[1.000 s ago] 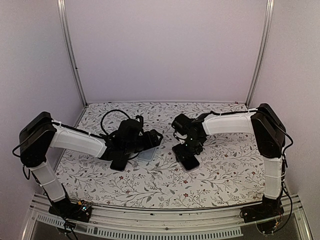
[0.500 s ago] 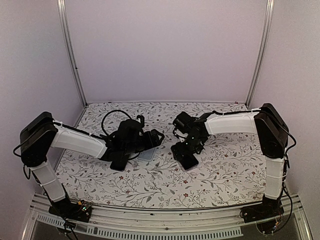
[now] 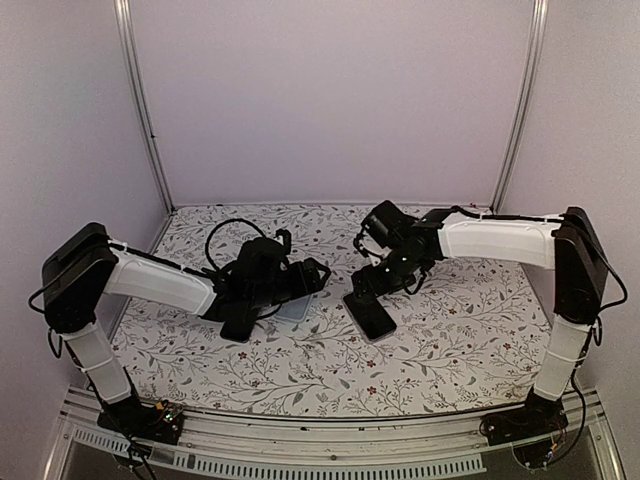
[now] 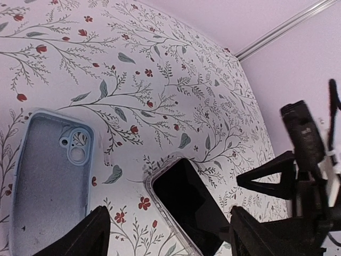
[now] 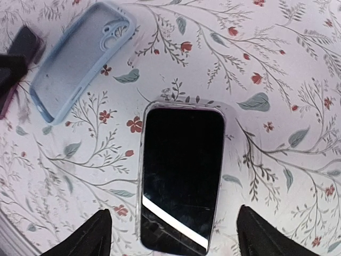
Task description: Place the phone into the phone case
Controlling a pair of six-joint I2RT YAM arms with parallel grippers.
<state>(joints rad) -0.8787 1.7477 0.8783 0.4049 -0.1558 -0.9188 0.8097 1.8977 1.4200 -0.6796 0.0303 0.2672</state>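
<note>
On the flowered counter (image 3: 450,340), seen from above, one phone (image 3: 368,316) lies face up near one blue phone case (image 3: 293,310). Left wrist view: the left claw (image 4: 169,214) is spread wide, empty, above both. Right wrist view: the right claw (image 5: 175,210) is wide, empty, over the phone.

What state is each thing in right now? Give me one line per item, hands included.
phone: lying flat, screen up and dark, not held, not in the blue case.
phone case: empty, open side up, beside the phone and apart from it.
left hand: open, holding nothing.
right hand: open over the phone, holding nothing.
</note>
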